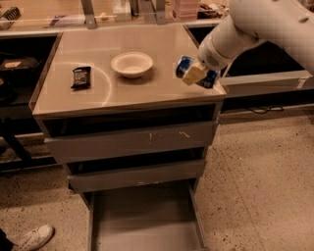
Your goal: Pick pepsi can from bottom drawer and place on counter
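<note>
**A:** What holds what here?

**B:** The wide, shallow grey metal bottom drawer (144,215) stands pulled out at floor level. Its flat grey floor shows from one low side wall to the other. On the broad, glossy beige-grey table (147,44) a round white bowl (131,64) sits near the middle, and its inside shows plain white.

**A:** And around them?

**B:** A dark rectangular snack packet (81,77) lies flat to the left of the bowl, apart from it. Under the tabletop two grey drawers with tall scuffed front panels, an upper one (132,142) and a lower one (137,175), are stacked above the open tray. A long tan ledge with metal posts (88,10) runs behind the table. A white sneaker (34,238) rests on the speckled floor (255,186) at lower left.

**A:** Anything close to the arm?

**B:** The thick white robot arm (255,24) reaches in from the upper right. The bowl is the nearest thing, to the left of the end effector (195,73), with a strip of tabletop between them.

**A:** The can?

**B:** The small blue pepsi can (183,64) with white and red markings is clamped between the end effector's tan fingers (194,76), over the table's right front corner. It is tilted, and blue shows on both sides of the finger across its middle. I cannot tell whether it touches the table.
</note>
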`<state>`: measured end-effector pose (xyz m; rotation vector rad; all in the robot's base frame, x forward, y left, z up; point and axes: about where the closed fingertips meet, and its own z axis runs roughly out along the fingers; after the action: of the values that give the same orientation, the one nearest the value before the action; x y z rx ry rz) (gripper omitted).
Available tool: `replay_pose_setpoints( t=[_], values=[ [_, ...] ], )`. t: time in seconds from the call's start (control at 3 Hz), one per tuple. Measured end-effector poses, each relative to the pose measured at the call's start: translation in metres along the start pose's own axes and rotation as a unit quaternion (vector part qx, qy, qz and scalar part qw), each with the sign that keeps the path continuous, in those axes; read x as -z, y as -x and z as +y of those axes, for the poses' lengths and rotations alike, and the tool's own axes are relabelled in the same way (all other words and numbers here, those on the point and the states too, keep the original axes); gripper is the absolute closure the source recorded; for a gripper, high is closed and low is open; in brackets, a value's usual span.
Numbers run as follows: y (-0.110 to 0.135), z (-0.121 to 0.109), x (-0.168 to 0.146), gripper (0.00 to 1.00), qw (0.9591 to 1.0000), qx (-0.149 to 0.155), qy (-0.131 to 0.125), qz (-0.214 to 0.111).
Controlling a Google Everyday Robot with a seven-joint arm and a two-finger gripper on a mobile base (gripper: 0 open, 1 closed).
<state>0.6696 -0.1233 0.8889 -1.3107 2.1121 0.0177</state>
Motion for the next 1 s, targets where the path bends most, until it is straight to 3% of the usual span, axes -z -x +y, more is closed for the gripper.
replay_pose_setpoints(
  t=[0.33, 1.0],
  values=[
    [0.027, -0.028, -0.014, 1.0, 0.9999, 0.008, 0.006, -0.008],
    [0.057, -0.059, -0.057, 1.0, 0.9991, 0.016, 0.029, -0.027]
  ],
)
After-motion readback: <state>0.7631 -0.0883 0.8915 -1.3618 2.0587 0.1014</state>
